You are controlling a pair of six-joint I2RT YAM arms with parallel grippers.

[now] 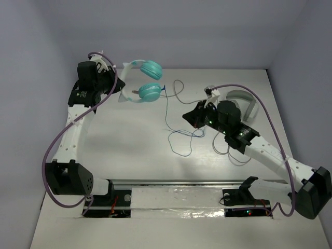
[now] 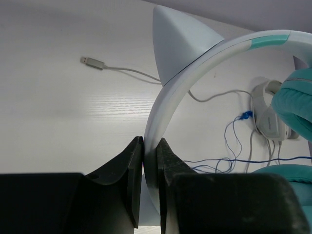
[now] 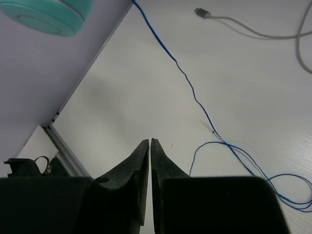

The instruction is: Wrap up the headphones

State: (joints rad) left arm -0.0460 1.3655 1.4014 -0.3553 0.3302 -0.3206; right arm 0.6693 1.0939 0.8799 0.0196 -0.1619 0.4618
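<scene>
The headphones have two teal ear cups [image 1: 150, 68] and a white headband [image 1: 126, 83] with a cat-ear point [image 2: 180, 39]. They hang lifted at the back left. My left gripper [image 1: 120, 85] is shut on the headband [image 2: 195, 63], which is pinched between the jaws [image 2: 149, 144]. The thin dark blue cable [image 1: 167, 111] trails from the lower cup down to loose loops on the table [image 1: 189, 135]. My right gripper [image 1: 185, 116] is shut and empty, above the table beside the cable [image 3: 190, 87]. A teal cup [image 3: 48, 14] shows at the top left of the right wrist view.
Grey-white headphones [image 1: 244, 101] lie at the back right behind my right arm, also in the left wrist view [image 2: 268, 117]. Their pale cable [image 1: 228, 150] loops under the right arm and ends in a USB plug [image 2: 92, 62]. Walls close the table's back and sides.
</scene>
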